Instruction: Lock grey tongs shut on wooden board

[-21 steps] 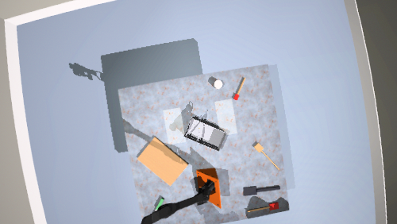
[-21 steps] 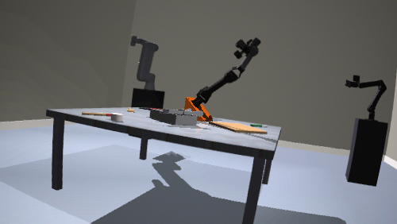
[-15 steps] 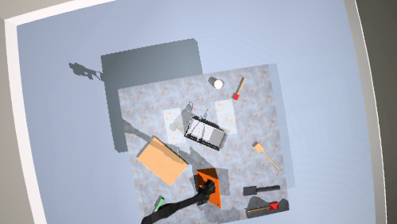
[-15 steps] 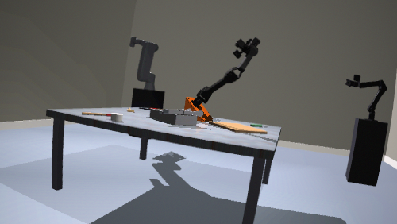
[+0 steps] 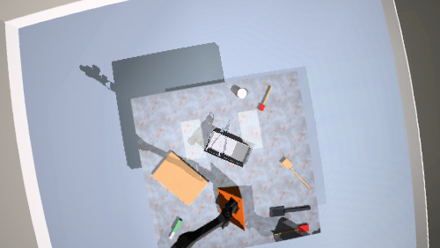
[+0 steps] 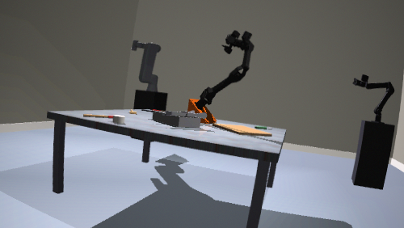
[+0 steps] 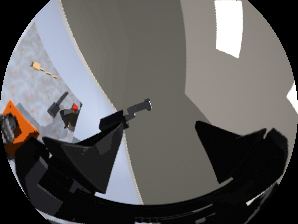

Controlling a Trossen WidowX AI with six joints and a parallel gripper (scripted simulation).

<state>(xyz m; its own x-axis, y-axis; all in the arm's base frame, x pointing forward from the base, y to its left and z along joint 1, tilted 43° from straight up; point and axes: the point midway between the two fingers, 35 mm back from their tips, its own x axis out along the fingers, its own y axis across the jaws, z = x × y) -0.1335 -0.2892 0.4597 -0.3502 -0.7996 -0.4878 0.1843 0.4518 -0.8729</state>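
Note:
The grey tongs [image 6: 197, 115] lie over the grey roasting tin [image 5: 243, 152] [image 6: 183, 121] near the middle of the table; their arms look spread, but the thin outlines blur into the tin. The wooden board [image 5: 180, 178] [image 6: 242, 129] lies flat beside the tin, with nothing on it. My gripper [image 7: 161, 125] is wide open and empty, with wall, floor and part of the table beyond its fingers. In the exterior view it is raised high above the table, well away from the tongs. It is out of frame in the top view. The hinge lock cannot be made out.
My orange base [image 5: 238, 213] [image 6: 192, 106] stands near the tin and board. A white cylinder [image 5: 242, 93] [image 6: 119, 120], a red-headed stick [image 5: 261, 106], a wooden mallet [image 5: 287, 163], a dark tool [image 5: 277, 211] and a green marker [image 5: 176, 226] [image 6: 261, 128] lie around. Two other arms stand behind.

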